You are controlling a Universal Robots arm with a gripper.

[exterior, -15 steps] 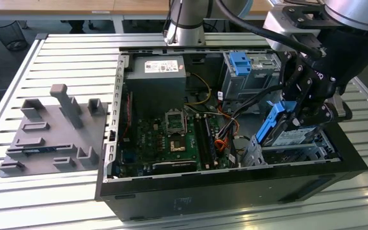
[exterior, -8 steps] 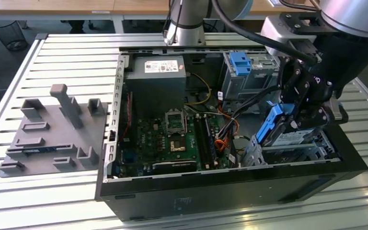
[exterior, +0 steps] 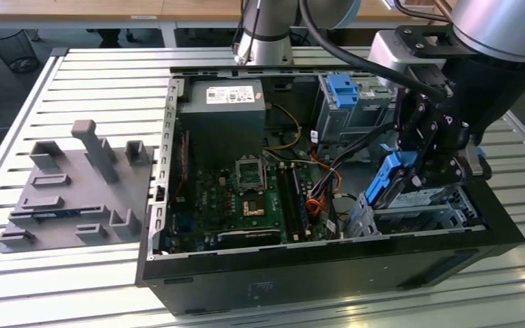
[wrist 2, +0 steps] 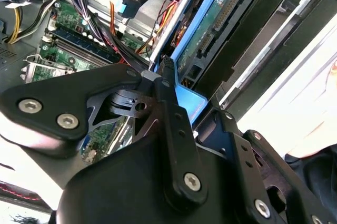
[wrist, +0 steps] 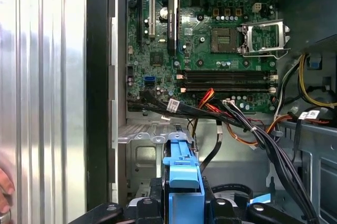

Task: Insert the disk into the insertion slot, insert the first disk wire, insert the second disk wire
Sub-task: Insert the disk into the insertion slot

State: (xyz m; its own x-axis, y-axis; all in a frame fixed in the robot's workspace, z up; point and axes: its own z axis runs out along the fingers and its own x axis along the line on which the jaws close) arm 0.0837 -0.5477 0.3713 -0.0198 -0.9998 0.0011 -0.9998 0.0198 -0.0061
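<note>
I'm looking at a robotics lab or test workshop. My arm point(exterior: 267, 31) rises at the top centre of the exterior view, behind a workbench point(exterior: 98, 82) of ribbed aluminium slats. On the bench sits an opened computer case point(exterior: 335, 266), and its motherboard point(wrist: 210, 34) lies bare in the first wrist view. At the left of the exterior frame I see a grey fixture plate point(exterior: 71, 198) with upright pegs and slots. Wooden desks point(exterior: 80, 8) run along the top edge, office style. A wire-mesh waste bin point(exterior: 11, 48) stands in the upper left corner.
</note>
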